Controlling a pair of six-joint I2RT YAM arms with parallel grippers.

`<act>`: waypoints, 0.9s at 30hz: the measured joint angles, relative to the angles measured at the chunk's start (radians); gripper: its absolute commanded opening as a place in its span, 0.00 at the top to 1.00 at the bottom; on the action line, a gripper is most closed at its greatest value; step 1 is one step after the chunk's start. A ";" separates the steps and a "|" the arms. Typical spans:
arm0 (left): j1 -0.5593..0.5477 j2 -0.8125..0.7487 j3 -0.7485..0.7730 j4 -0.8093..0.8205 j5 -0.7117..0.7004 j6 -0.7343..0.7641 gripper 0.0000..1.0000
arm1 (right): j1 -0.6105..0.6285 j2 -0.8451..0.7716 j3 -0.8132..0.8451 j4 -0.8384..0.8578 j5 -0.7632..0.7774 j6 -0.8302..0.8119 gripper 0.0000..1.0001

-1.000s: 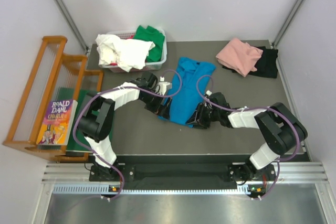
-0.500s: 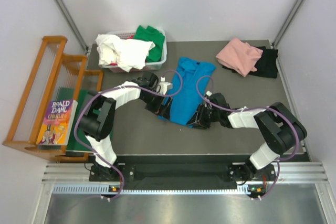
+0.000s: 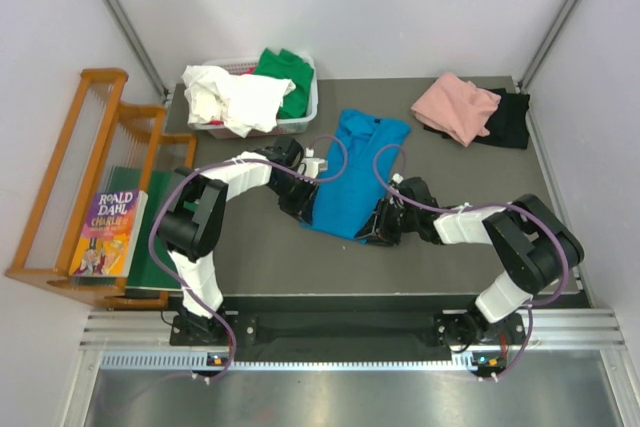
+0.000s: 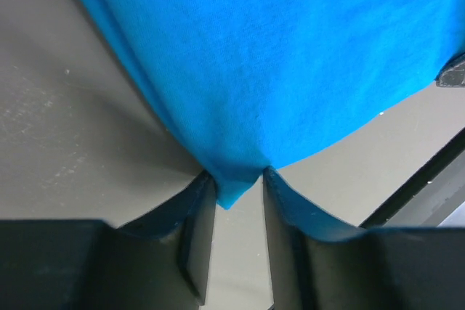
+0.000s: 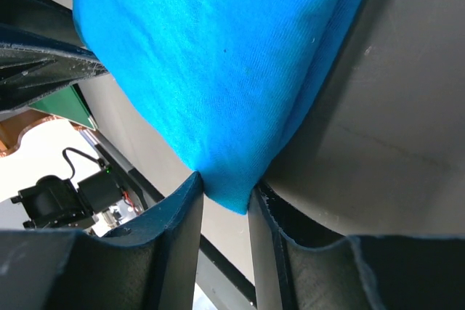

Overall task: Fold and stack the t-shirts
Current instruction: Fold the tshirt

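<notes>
A bright blue t-shirt [image 3: 352, 172] lies flat in the middle of the grey table, collar toward the far side. My left gripper [image 3: 308, 212] sits low at its near-left corner. In the left wrist view the fingertips [image 4: 203, 186] pinch the tip of the blue cloth [image 4: 290, 70] between them, left gripper [image 4: 234, 176] shut on it. My right gripper [image 3: 378, 230] is at the near-right corner; in the right wrist view the blue cloth [image 5: 218, 70] is nipped between its tips, right gripper [image 5: 225, 183] shut on it. Both corners look slightly raised off the table.
A pink tee [image 3: 455, 107] lies on a black one [image 3: 510, 119] at the far right. A white tee [image 3: 235, 97] and a green one [image 3: 285, 72] fill a basket [image 3: 300, 125] at the far left. A wooden rack [image 3: 80, 177] with a book [image 3: 108, 232] stands to the left.
My left gripper has gone from wide open to shut on the near-left corner of the blue t-shirt. The right gripper has tightened a little on its corner.
</notes>
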 measured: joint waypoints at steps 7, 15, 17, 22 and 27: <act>0.000 0.001 -0.015 -0.011 -0.001 0.019 1.00 | 0.000 0.005 0.000 0.000 -0.003 0.000 0.80; -0.003 0.001 -0.012 -0.047 0.011 0.066 1.00 | 0.000 -0.002 0.000 -0.045 0.004 -0.011 1.00; -0.005 0.000 -0.012 -0.069 0.015 0.087 1.00 | 0.000 -0.023 -0.002 -0.069 0.004 -0.014 1.00; -0.012 -0.006 -0.013 -0.142 0.029 0.147 1.00 | 0.009 -0.125 -0.023 -0.129 0.003 -0.021 1.00; -0.014 -0.068 -0.013 -0.254 0.077 0.212 1.00 | 0.051 -0.262 -0.057 -0.202 0.016 -0.026 1.00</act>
